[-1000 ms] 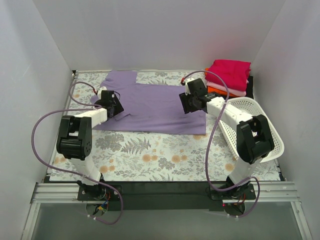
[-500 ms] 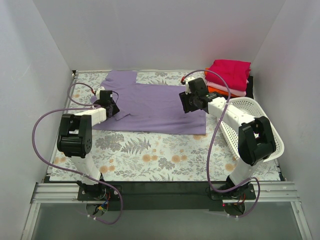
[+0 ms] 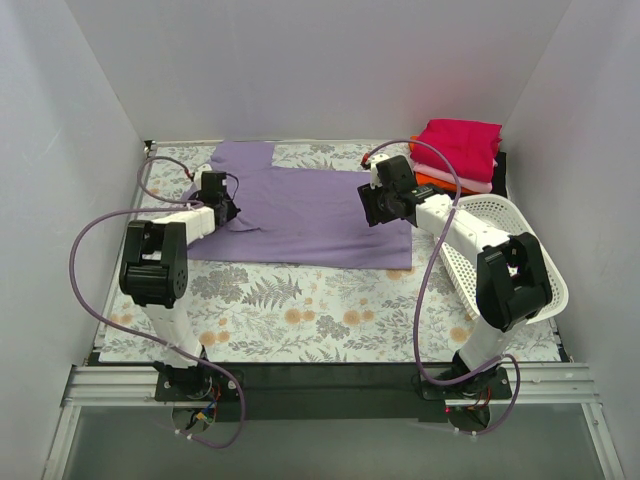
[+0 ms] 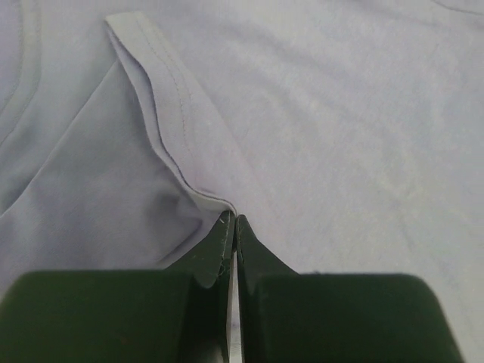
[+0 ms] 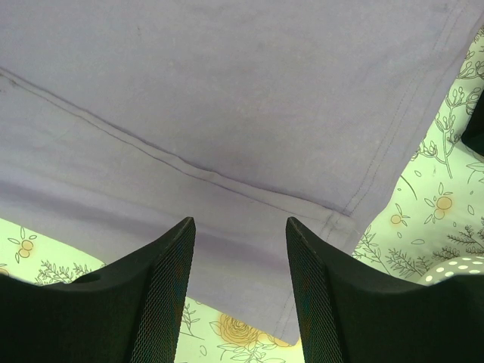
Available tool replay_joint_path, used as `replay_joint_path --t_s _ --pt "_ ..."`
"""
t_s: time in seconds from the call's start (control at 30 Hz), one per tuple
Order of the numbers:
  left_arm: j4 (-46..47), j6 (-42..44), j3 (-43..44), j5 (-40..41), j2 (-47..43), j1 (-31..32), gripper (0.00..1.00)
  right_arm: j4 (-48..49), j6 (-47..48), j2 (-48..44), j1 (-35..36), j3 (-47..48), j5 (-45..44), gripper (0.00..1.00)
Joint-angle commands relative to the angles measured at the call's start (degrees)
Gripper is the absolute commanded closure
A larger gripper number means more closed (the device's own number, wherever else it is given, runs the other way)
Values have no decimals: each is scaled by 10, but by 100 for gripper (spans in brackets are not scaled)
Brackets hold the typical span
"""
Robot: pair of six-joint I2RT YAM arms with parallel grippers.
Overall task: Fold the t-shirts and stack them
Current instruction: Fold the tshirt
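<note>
Left gripper [image 4: 231,221] is pinched shut on a sleeve-hem ridge of the lavender shirt [image 3: 300,215]. Right gripper [image 5: 238,242] is half open, holding nothing, over the shirt's hem corner nearest the basket [image 3: 520,262]. Shirt lies flat and unfolded on the bench [image 3: 300,300] left of the basket, folded stack [image 3: 458,148] just behind the basket, so I'd say only this shirt's folding and stacking is left.

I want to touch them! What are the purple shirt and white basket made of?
The purple shirt looks like soft matte cloth, maybe cotton: stitched hems, gentle folds. The white basket looks like stiff plastic: a moulded lattice of holes.
</note>
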State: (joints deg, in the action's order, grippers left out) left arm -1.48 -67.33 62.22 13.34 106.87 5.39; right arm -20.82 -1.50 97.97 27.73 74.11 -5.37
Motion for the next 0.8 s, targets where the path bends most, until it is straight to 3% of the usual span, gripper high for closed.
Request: replay_joint_path --t_s 0.0,0.77 --pt "1 7 48 -14 13 -3 100 17 4 -11 -1 -1 4 53" --pt "4 20 183 -131 118 9 100 8 9 32 -1 23 12 53"
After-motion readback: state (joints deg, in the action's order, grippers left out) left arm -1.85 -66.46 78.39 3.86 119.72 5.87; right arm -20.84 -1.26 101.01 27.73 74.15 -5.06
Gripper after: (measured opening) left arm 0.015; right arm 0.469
